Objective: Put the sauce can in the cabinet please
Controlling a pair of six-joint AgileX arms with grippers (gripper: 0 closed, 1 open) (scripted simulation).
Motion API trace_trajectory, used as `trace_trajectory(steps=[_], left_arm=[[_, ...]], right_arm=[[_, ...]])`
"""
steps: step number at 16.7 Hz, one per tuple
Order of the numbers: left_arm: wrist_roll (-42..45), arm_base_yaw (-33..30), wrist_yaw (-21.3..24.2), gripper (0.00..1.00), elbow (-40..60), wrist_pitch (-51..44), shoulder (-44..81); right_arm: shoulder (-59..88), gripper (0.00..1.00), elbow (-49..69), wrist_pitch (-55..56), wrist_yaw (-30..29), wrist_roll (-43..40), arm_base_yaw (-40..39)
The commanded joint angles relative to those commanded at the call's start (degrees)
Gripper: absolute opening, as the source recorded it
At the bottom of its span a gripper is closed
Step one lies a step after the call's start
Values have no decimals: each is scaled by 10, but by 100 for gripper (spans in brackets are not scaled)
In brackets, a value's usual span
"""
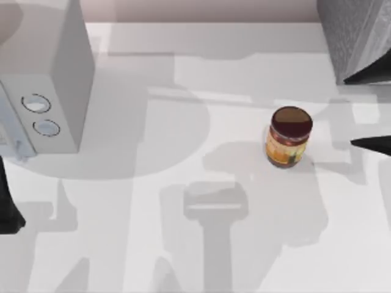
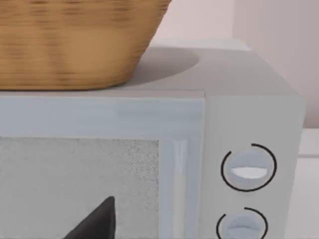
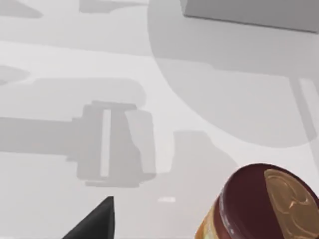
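One sauce can (image 1: pixel 289 137) stands upright on the table (image 1: pixel 183 244), well apart from the cabinet (image 1: pixel 357 36), which sits at the table's far right corner. A dark fingertip of my right gripper (image 1: pixel 372 144) pokes in just beside the can, on its right, not touching it; I cannot tell how far my fingers are spread. My left arm (image 1: pixel 7 207) is parked far to the can's left, facing the white box with two dials (image 1: pixel 43 91), a wicker basket (image 2: pixel 75 45) on top of it.
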State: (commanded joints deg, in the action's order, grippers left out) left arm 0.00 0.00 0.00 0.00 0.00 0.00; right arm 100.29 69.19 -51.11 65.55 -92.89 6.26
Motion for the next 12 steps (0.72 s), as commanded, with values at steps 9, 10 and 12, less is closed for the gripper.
trace_trajectory(steps=[9,10,12], left_arm=[[0,0,0,100,0,0,0],[0,0,0,100,0,0,0],[0,0,0,100,0,0,0]], right_arm=[[229,100,122,-78,98,-148,0],[256,100,136,-87,109,-164,-1],[313,100,163,-104,132,-194,-3]])
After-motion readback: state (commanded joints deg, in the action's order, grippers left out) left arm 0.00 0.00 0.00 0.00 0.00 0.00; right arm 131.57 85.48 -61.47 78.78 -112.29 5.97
